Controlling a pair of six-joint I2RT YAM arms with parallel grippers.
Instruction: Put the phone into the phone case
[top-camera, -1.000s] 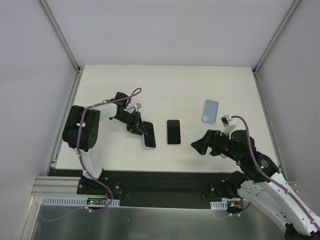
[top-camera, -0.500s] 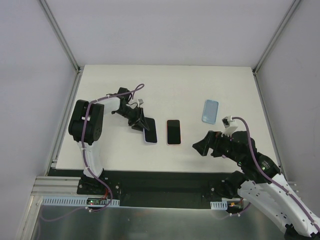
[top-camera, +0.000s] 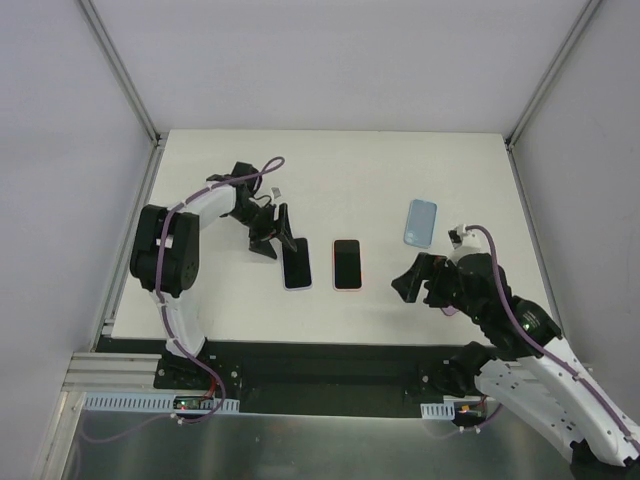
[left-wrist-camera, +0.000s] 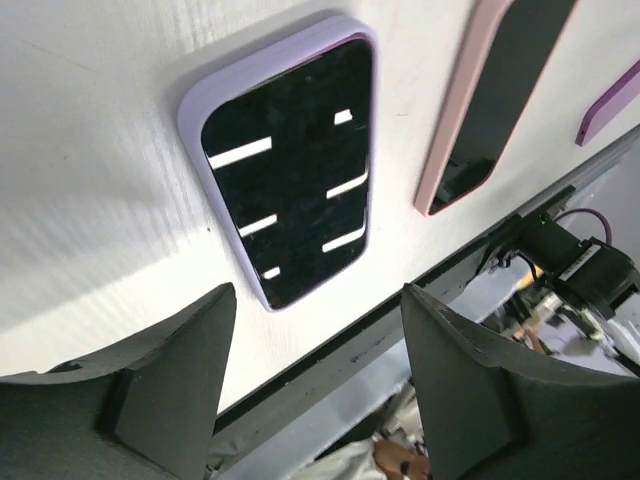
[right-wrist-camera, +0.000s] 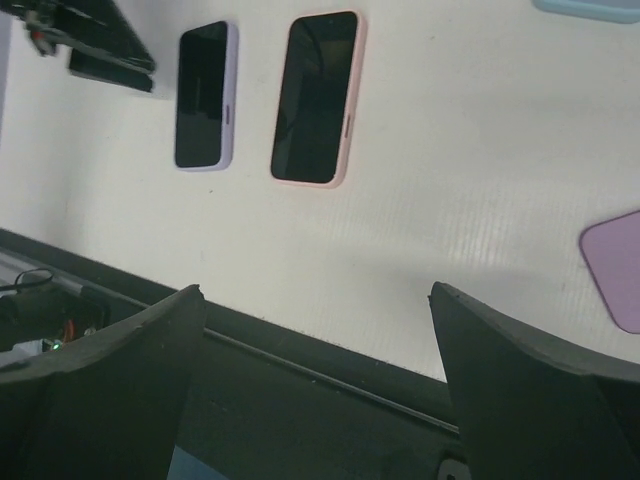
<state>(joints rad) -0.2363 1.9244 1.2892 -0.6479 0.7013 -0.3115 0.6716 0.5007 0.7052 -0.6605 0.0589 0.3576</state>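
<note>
On the table (top-camera: 400, 170), two phones lie flat side by side, apart: left phone (top-camera: 297, 264), centre phone (top-camera: 346, 263); far case (top-camera: 421, 222) lies right of both and further back; near case (right-wrist-camera: 615, 270) sits right of centre phone, nearer the front edge (only partly in view).

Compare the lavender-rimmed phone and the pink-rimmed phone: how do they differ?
The lavender-rimmed phone lies slightly tilted; the pink-rimmed phone lies straight. The lavender-rimmed phone sits right beside the left gripper; the pink-rimmed phone sits farther from it. Both lie flat, dark screens up.
</note>
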